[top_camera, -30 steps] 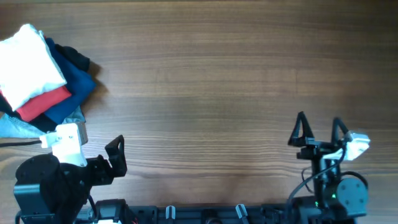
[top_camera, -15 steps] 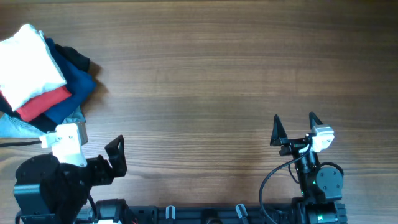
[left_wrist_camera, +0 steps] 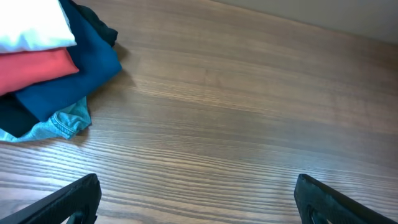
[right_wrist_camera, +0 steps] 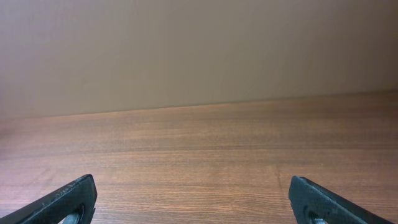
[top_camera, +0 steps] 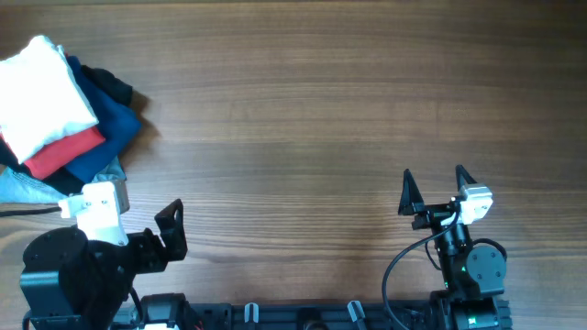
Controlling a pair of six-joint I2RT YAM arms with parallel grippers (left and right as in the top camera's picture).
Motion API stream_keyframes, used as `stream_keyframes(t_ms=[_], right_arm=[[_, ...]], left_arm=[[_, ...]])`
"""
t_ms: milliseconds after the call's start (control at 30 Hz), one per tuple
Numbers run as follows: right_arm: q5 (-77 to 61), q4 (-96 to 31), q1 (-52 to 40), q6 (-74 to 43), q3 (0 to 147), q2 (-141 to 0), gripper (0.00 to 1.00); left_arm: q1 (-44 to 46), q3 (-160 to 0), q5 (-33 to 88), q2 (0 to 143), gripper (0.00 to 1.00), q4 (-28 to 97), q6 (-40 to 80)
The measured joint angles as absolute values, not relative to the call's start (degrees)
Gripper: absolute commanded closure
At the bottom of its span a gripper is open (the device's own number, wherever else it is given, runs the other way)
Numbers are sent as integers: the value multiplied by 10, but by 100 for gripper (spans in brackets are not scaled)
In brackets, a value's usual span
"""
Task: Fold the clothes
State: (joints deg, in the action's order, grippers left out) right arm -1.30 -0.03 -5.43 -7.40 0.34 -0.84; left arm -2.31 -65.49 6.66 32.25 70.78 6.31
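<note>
A white folded garment (top_camera: 41, 96) lies on top of a pile of folded clothes at the table's far left; no print shows on it. It also shows in the left wrist view (left_wrist_camera: 31, 28). My left gripper (top_camera: 171, 229) is open and empty near the front edge, right of and below the pile; its fingers (left_wrist_camera: 198, 199) stand wide apart over bare wood. My right gripper (top_camera: 434, 179) is open and empty at the front right, far from the pile. In the right wrist view, its fingers (right_wrist_camera: 199, 199) frame only wood.
Under the white garment lie a red shirt (top_camera: 64, 151), a dark blue garment (top_camera: 115, 119), a black one (top_camera: 105, 82) and a light blue denim piece (top_camera: 23, 188). The wooden table (top_camera: 303, 110) stretches to the right of the pile.
My right gripper has moved left along the front edge and has since stopped. The left arm and the pile have not moved.
</note>
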Motion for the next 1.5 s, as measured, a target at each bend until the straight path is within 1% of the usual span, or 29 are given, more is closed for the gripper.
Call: stream_keyframes(t_ms=[167,233,367,467,600,733,767,833,867,1033,1167,1500], right_arm=[[-13,-1,-54,-74,3,-8,1],[-13,0,-54,-74,3,-8,0],[-13,0,-54,-74,3,-8,0],[-13,0,-54,-74,3,-8,0],[-15,0,-54,-74,3,-8,0],[-15,0,-54,-74,3,-7,0],[-15,0,-54,-74,3,-7,0],[-15,0,-54,-74,3,-7,0],[-15,0,-54,-74,3,-7,0],[-15,0,-54,-74,3,-7,0],[-15,0,-54,-74,3,-7,1],[-15,0,-54,-74,3,-7,0]], left_arm=[[-23,-646,48,295,0,705,63],[-24,-616,32,256,0,689,63],[-29,-490,11,164,0,604,63],[-31,-349,7,85,0,485,63],[-31,-206,7,19,0,307,63],[-31,-108,7,8,0,119,63],[-31,-94,7,8,0,93,63],[-31,-50,7,8,0,-25,63],[-31,-34,7,8,0,-53,63],[-31,-6,16,7,0,-70,63],[-31,-5,16,10,0,39,63],[-31,-5,16,11,0,39,63]])
